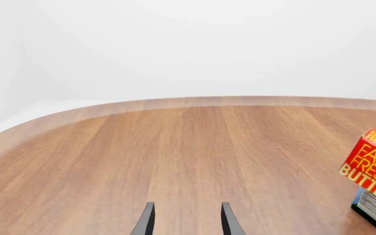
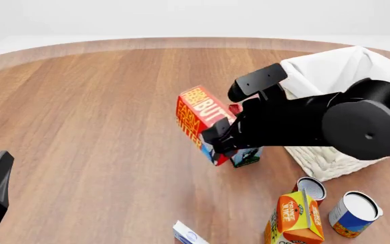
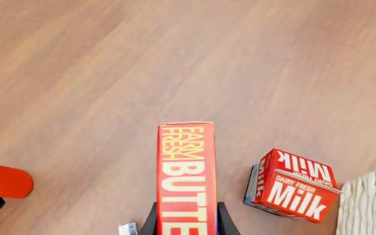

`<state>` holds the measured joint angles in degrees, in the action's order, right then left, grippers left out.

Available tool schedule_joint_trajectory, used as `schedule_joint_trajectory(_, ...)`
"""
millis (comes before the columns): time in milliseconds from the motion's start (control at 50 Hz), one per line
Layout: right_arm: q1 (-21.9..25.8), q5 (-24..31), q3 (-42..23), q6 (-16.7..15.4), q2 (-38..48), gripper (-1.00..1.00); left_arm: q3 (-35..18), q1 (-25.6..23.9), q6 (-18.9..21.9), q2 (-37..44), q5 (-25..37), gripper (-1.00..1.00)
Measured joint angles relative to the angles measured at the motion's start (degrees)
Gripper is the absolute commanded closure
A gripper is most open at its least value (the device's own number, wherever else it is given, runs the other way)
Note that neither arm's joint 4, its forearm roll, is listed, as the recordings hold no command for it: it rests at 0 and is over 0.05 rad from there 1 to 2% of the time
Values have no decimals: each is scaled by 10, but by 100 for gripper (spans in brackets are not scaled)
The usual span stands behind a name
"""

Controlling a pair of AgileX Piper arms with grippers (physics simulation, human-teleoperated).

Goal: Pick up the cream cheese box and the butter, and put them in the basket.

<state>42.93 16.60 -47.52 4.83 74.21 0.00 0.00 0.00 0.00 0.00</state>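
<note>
Front view: we see right gripper (image 2: 220, 140) clamped on butter (image 2: 198, 119), carton lifted clear of table (image 2: 93, 117), tilted, just left of basket (image 2: 330, 71). Milk carton (image 2: 246, 156) stands below butter, beside basket's near corner. Cream cheese box (image 2: 188, 235) lies on table at near edge, well apart from basket. Orange juice carton (image 2: 295, 218) and two cans (image 2: 354, 213) stand near basket front. Left gripper (image 1: 186, 220) empty, fingers moderately parted, low over bare wood.

Butter (image 2: 198, 119) aloft, tilted, beside basket (image 2: 330, 76)
</note>
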Motion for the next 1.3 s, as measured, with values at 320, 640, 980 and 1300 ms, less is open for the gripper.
schedule_joint_trajectory(320, -22, 29, -39, -20, -46, 100, 0, 0, 0, 0, 0, -100)
schedule_joint_trajectory(640, -60, 55, -79, -35, -88, 100, 0, 0, 0, 0, 0, -100)
schedule_joint_trajectory(980, -128, 77, -98, -32, -140, 100, 0, 0, 0, 0, 0, -100)
schedule_joint_trajectory(1300, -208, 124, -121, -23, -169, 100, 0, 0, 0, 0, 0, -100)
